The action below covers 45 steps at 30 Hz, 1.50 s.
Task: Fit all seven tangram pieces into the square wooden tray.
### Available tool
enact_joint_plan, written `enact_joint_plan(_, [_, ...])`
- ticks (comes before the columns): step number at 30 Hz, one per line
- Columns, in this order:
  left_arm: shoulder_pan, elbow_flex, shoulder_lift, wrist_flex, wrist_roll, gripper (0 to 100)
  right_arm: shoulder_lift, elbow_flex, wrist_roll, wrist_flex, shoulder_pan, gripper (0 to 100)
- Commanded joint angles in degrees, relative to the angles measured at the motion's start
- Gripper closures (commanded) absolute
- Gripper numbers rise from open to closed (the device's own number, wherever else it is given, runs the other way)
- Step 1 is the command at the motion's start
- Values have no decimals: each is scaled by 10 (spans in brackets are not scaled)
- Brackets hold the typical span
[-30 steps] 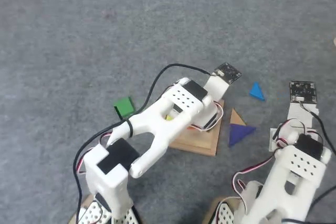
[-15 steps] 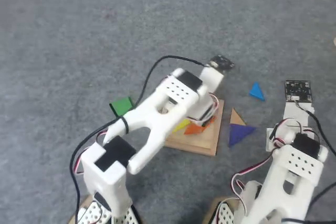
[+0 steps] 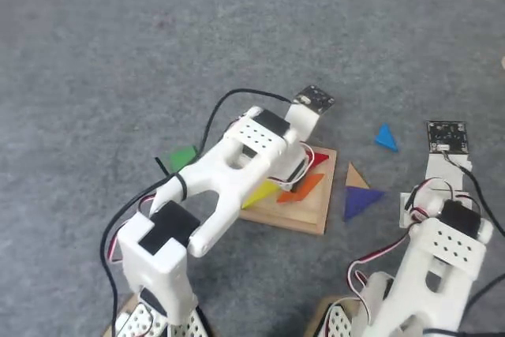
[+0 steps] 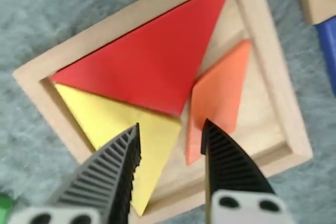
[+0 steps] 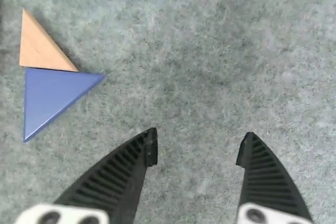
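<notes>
The square wooden tray [image 4: 275, 45] sits on the grey felt counter [image 3: 118, 76], under the left arm [image 3: 237, 171]. Three pieces lie inside it. A large red triangle [image 4: 152, 61] has its long side along one wall. A large yellow triangle [image 4: 131, 135] lies edge to edge with it. An orange parallelogram [image 4: 220, 95] lies just beside both, and one of its corners touches the red triangle's edge.

The left jaws hang over the tray, open and holding nothing. One tip is above the yellow triangle and the other is above the orange parallelogram's lower end.

A green piece [image 3: 183, 156] lies on the counter on the tray's far side from the other loose pieces, partly hidden by the left arm.

The right jaws are also spread wide and empty, above bare counter. Near them, just beside the tray, a wood-coloured triangle [image 5: 39, 45] and a dark blue triangle [image 5: 50, 95] lie touching along one edge. A small light blue triangle [image 3: 386, 138] lies apart from that pair, farther from the arms' bases.
</notes>
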Motion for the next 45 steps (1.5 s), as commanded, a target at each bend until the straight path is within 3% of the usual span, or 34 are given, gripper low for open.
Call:
enact_joint_plan(1, [11, -1, -4, -13, -5, 815, -20, -4, -3, 5, -6, 735])
enact_joint_plan(10, [47, -37, 78, -35, -4, 815, -21, -5, -3, 5, -6, 735])
enact_joint_plan(20, [81, -218, 146, 50, -1, 815, -21, -5, -3, 5, -6, 735])
enact_joint_plan(31, [43, -338, 39, 185, -28, 816, -18, -5, -3, 5, -7, 735])
enact_joint_plan(34, [11, -298, 16, 218, -32, 816, -17, -5, -3, 5, -7, 735])
enact_joint_plan(37, [-32, -203, 12, 175, -57, 816, -18, -5, -3, 5, -7, 735])
enact_joint_plan(45, [-31, -58, 11, 113, -78, 816, -16, -5, -3, 4, -8, 735])
